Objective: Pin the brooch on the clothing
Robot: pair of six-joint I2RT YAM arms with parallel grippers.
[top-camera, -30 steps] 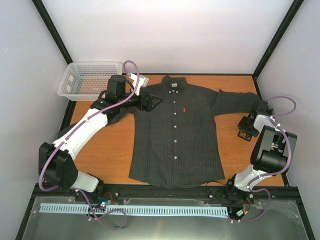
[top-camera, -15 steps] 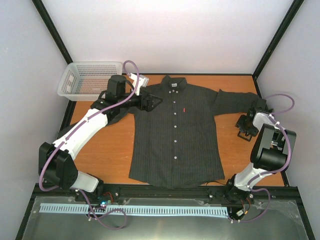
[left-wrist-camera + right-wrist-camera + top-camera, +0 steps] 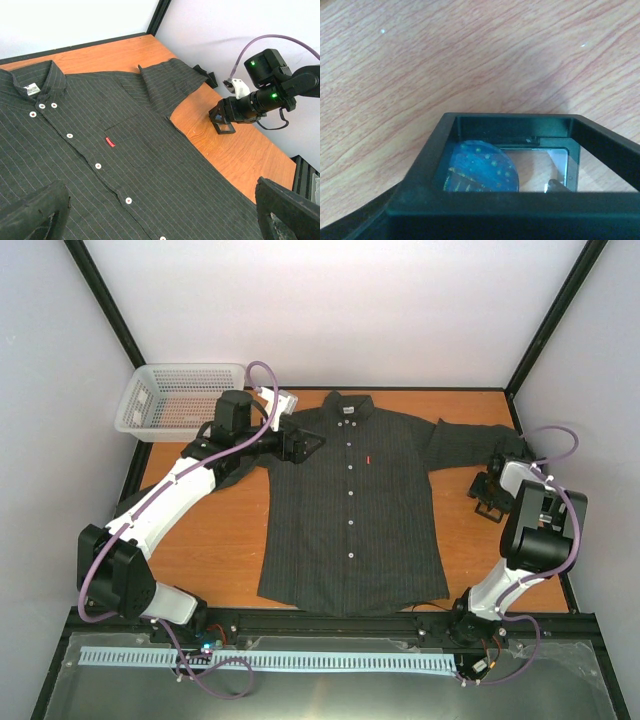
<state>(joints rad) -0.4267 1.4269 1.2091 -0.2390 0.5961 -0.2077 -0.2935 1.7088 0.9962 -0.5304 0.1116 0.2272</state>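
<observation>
The dark pinstriped shirt (image 3: 352,525) lies flat and buttoned on the wooden table, and also shows in the left wrist view (image 3: 150,175), with its red chest tag (image 3: 110,142). My left gripper (image 3: 308,444) hovers open and empty over the shirt's upper chest, its fingers (image 3: 35,210) spread wide. My right gripper (image 3: 487,495) sits low on the bare table beside the shirt's sleeve cuff and also shows in the left wrist view (image 3: 223,122). In the right wrist view it is partly open over a round blue brooch (image 3: 480,172) with yellow dots, seen through the black finger frame.
A white mesh basket (image 3: 175,396) stands at the back left corner. The shirt's sleeve (image 3: 470,440) stretches toward the right gripper. Black frame posts and white walls enclose the table (image 3: 215,540); a metal rail runs along the near edge.
My right gripper has opened wider. The left arm and the shirt have not moved.
</observation>
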